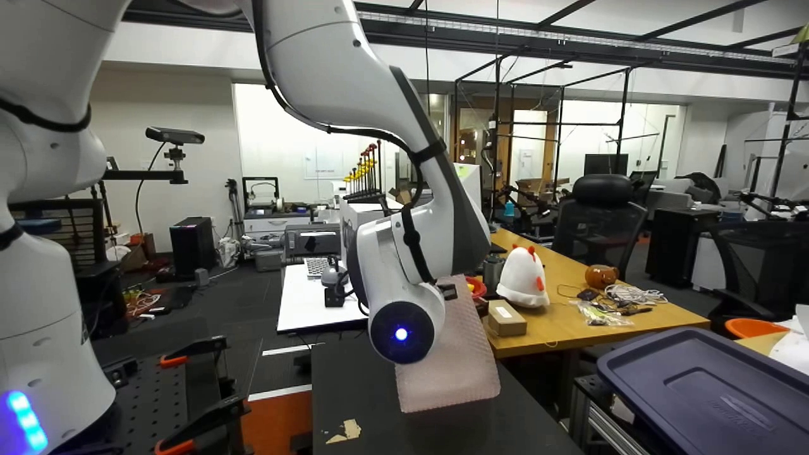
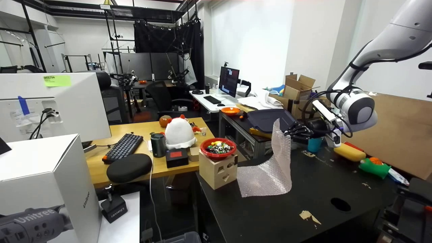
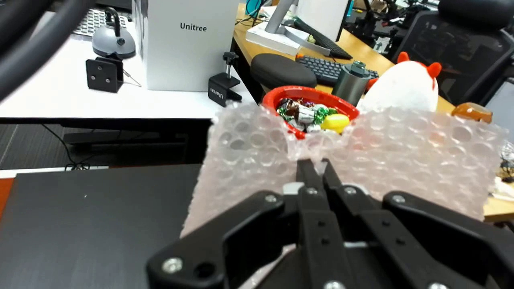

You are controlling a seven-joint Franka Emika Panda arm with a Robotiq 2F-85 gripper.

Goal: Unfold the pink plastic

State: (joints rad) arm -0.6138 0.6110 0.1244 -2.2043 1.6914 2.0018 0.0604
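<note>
The pink plastic is a pale pink sheet of bubble wrap (image 2: 281, 155). Its upper part rises steeply to my gripper (image 2: 287, 132), while the lower part bends and lies flat on the black table in that exterior view. In the wrist view the gripper (image 3: 316, 162) is shut on the bubble wrap (image 3: 405, 160), pinching it near its top edge so that the edge dips there. Seen in an exterior view, the bubble wrap (image 1: 452, 373) hangs behind the wrist, which covers part of it.
A wooden shape box (image 2: 216, 173) carrying a red bowl (image 2: 217, 156) of small wrapped items stands right beside the sheet's flat end on the black table (image 2: 266, 219). A teal cup (image 2: 314, 145), a yellow toy (image 2: 350, 152) and a green toy (image 2: 374, 168) are near the arm.
</note>
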